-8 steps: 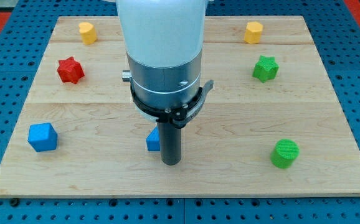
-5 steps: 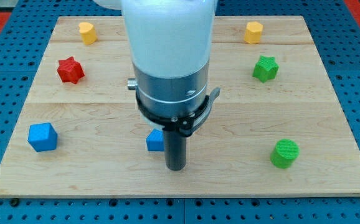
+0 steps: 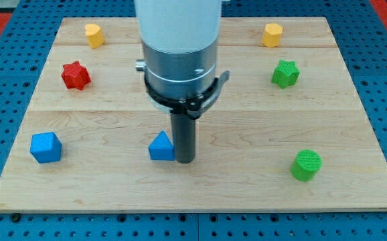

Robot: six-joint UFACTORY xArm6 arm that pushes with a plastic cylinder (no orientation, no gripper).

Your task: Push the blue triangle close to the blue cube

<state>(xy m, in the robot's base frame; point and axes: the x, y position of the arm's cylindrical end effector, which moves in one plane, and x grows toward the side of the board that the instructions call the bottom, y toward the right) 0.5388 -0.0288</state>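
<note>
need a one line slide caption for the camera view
My tip rests against the right side of the blue triangle, with the blue cube far off toward the view's left on the wooden board.

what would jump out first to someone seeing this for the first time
The big white and silver arm fills the view's top middle, with my tip right beside the blue triangle, on its right. The blue cube sits far off at the view's left, on the wooden board.

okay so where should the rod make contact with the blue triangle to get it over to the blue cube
Push on the blue triangle at its right-hand face, low near the base. The blue cube sits toward the view's left at about the same height, so a leftward shove suits. My tip already stands against that right side.
</note>
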